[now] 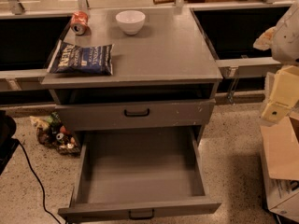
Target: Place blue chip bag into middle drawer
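The blue chip bag (83, 59) lies flat on the left side of the grey cabinet top (163, 55), near its front edge. The middle drawer (140, 171) is pulled out wide below it, its flat bottom bare, with a small black handle on its front. The upper drawer (135, 112) is closed. My gripper (279, 99) is at the right edge of the view, higher than the cabinet top, beside the cabinet and far from the bag. Nothing shows in it.
A crushed red can (79, 22) and a white bowl (130, 21) stand at the back of the cabinet top. A pile of snack items (56, 133) lies on the floor at the left, with a black cable (29, 171). A cardboard box (280, 162) stands at the right.
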Controlling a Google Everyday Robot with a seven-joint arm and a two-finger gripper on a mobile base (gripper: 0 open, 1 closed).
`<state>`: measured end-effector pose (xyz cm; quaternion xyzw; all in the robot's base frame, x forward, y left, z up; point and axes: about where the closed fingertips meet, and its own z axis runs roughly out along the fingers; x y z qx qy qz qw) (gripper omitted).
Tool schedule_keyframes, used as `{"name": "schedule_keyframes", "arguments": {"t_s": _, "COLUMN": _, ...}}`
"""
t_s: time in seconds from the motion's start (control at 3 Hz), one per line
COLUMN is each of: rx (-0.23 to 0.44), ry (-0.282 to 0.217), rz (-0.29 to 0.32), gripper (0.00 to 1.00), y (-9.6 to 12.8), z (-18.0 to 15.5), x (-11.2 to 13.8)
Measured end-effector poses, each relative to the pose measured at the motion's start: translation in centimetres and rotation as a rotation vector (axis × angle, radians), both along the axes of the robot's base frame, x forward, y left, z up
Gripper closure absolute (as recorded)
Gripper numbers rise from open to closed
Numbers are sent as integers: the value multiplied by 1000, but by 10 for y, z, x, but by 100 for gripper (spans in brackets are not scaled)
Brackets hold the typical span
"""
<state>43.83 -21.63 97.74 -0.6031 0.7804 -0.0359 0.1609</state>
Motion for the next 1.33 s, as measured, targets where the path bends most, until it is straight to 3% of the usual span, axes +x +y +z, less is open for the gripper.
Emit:
{"name": "schedule_keyframes", "arguments": {"t_s": 0.33, "rx": 0, "ry": 0, "rz": 0, "gripper": 0, "y": 0, "z": 0, "x": 0}}
{"name": "schedule_keyframes", "arguments": {"t_s": 0.67, "rx": 58, "ry": -39, "rz": 2, "gripper": 0, "y": 13, "z": -4, "x": 26}}
{"name": "schedule_keyframes", "arguments": {"t_s": 1.0, "rx": 153, "ry": -79, "rz": 10, "gripper": 0, "y": 41, "z": -14, "x": 63}}
{"name": "schedule_keyframes", "arguments": {"t_s": 1.33, "rx": 289, "ry": -113, "rz": -18, "gripper": 0, "y": 72, "z": -26, "x": 98}}
